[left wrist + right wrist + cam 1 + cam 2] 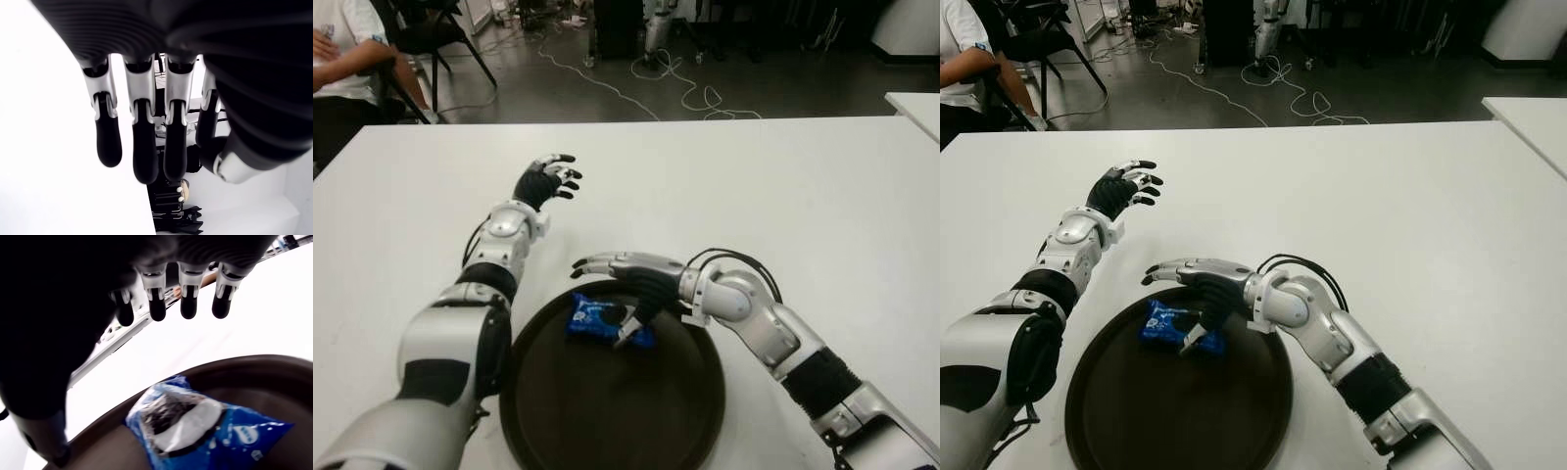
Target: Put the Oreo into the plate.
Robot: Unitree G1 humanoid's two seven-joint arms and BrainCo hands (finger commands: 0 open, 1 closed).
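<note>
The blue Oreo packet (597, 320) lies inside the dark brown round plate (607, 411), near its far rim; the right wrist view shows it flat on the plate (205, 431). My right hand (622, 279) hovers just over the packet with its fingers (188, 303) stretched out and nothing between them; the thumb points down beside the packet. My left hand (548, 181) is further out over the white table (754, 186), to the left of the plate, fingers (142, 147) spread and holding nothing.
A seated person (342, 59) and a black chair are beyond the table's far left corner. Cables lie on the floor behind the table. Another white table's corner (915, 103) shows at the far right.
</note>
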